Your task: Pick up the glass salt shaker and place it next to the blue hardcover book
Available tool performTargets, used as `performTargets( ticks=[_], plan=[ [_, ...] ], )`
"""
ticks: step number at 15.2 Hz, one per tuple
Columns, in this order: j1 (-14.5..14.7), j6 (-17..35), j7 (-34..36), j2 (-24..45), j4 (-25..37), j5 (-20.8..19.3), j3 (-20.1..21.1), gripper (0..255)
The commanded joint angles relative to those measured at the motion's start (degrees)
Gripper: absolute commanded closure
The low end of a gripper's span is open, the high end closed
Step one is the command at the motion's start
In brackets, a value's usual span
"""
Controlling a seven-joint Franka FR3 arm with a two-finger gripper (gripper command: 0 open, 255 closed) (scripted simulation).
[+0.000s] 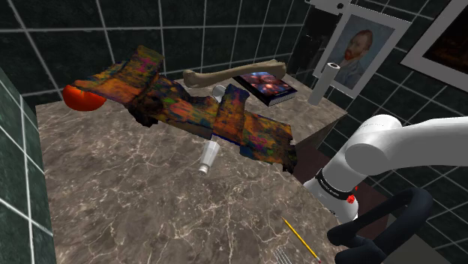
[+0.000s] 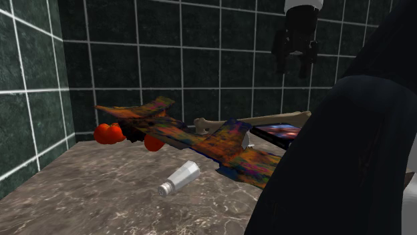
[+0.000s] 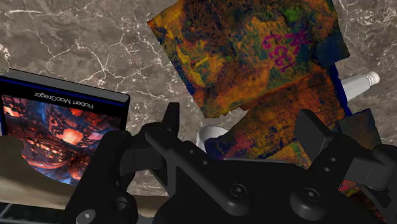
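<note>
Shoulder view puts the salt shaker at the middle of the frame. It lies on its side on the marble table, its upper end just beside the wing edge of the mottled plane-shaped model, perhaps under it. The book lies toward the upper right, well apart from the shaker, with the model between them and a long bone running along the book's left. In the second exterior view my gripper hangs high at the upper right, over the book end of the table. My jaws stand apart and hold nothing.

I see three ways this could go wrong. A round shaker on its side may roll off if one finger touches it first. Coming down that close to the wing, I could knock or drag the model. The ground beside the book is also crowded, so setting the shaker down could nudge the bone or the book. In the wrist view the shaker seems to poke out past the model's far edge, though too little shows to be sure, so my aim could be off.
</note>
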Motion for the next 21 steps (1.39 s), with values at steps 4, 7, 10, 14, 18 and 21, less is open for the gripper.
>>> performTargets(
  ticks=[4,7,10,14,18,21],
  plan=[
    [-0.5,2.4,8.7,-4.2,-4.9,3.0,5.4,0],
    [-0.7,4.9,17.5,-7.1,-8.6,6.5,11.4,0],
    [-0.7,7.6,26.4,-8.6,-11.1,10.3,18.0,0],
    [-1.2,11.8,38.4,-7.9,-12.4,15.2,27.4,0],
    [-3.3,16.5,50.5,-4.5,-11.4,19.3,37.5,0],
    [-6.6,20.1,59.4,-0.7,-9.2,21.3,45.6,0]
  ],
)
